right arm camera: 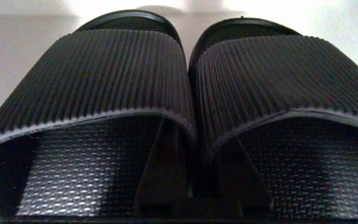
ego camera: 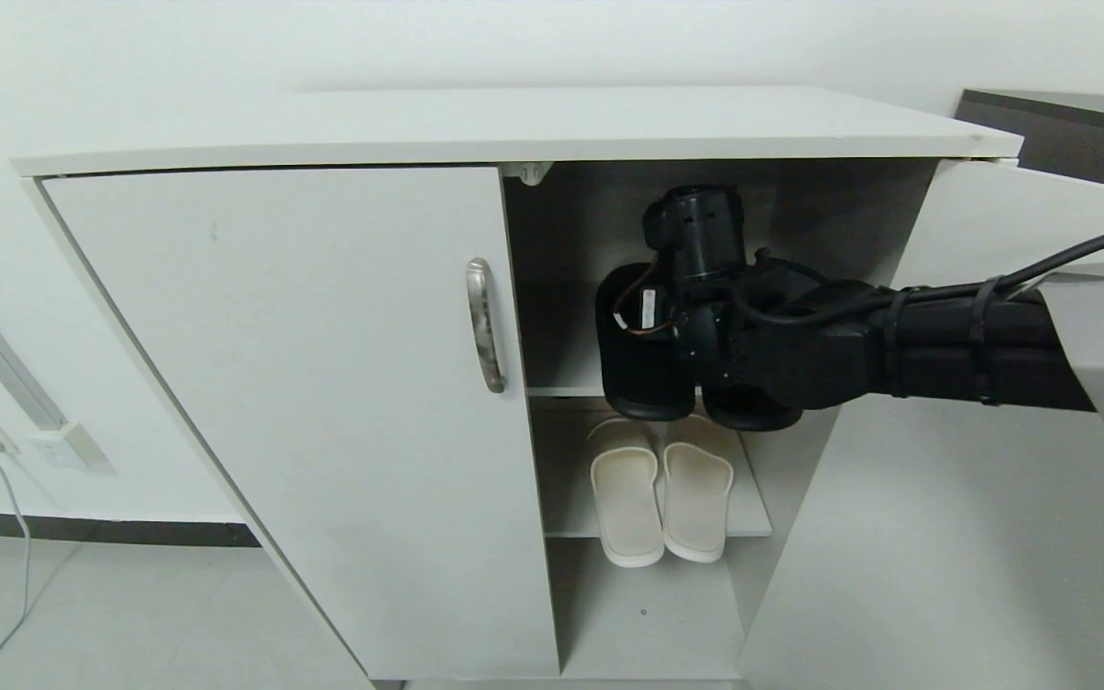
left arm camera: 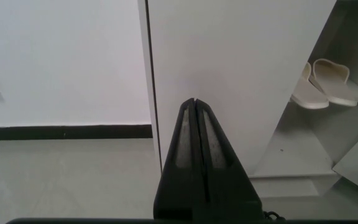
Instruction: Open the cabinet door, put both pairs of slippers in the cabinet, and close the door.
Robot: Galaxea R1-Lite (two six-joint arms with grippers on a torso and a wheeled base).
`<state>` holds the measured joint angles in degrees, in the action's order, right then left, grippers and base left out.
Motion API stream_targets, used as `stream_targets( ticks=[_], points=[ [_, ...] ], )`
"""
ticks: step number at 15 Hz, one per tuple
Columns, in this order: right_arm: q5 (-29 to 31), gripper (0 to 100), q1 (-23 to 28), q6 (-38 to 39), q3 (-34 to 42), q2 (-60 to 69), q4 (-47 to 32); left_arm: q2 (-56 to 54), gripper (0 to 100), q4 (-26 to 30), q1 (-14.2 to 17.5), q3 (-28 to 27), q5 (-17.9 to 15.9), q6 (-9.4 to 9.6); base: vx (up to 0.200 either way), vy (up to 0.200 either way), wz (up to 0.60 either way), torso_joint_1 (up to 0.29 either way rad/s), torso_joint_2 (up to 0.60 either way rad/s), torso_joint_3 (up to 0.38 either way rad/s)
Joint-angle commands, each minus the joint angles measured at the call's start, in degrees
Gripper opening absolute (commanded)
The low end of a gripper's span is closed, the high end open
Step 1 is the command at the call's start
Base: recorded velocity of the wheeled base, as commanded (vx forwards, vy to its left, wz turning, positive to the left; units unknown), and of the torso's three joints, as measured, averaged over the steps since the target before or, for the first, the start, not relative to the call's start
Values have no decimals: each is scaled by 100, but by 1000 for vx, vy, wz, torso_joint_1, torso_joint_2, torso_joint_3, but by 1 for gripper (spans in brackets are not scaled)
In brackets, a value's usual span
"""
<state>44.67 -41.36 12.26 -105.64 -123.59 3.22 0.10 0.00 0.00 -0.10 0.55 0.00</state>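
Black ribbed rubber slippers (ego camera: 633,383) were pinched as 1 pair in the right gripper (right arm camera: 199,171) inside the white cabinet (ego camera: 514,125), evidently to shelve both together. The left gripper (left arm camera: 194,127) hung shut, empty.

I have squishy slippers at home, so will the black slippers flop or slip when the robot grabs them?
The black slippers probably bend a bit: they look like soft rubber. Their ridges and bumps likely stop slipping. They seem light, since the right gripper holds both with one pinch.
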Motion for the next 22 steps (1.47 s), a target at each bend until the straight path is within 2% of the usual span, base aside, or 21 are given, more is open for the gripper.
stream_targets(
  ticks=[1,14,15,21,22],
  points=[
    [-2,0,23,-13,-150,-78,-5,-1,0,0,0,1,-2,0,0,0,0,0,0,0],
    [-160,0,85,-13,-264,-324,-120,-1,0,0,0,1,7,0,0,0,0,0,0,0],
    [-160,100,85,-13,-264,-324,-120,-1,0,0,0,1,7,0,0,0,0,0,0,0],
    [-142,100,-30,-13,-176,-201,-137,-1,0,0,0,1,7,-9,0,0,0,0,0,0],
    [-107,100,-109,4,53,-51,-120,-1,0,0,0,1,7,-9,0,0,0,0,0,0]
  ],
)
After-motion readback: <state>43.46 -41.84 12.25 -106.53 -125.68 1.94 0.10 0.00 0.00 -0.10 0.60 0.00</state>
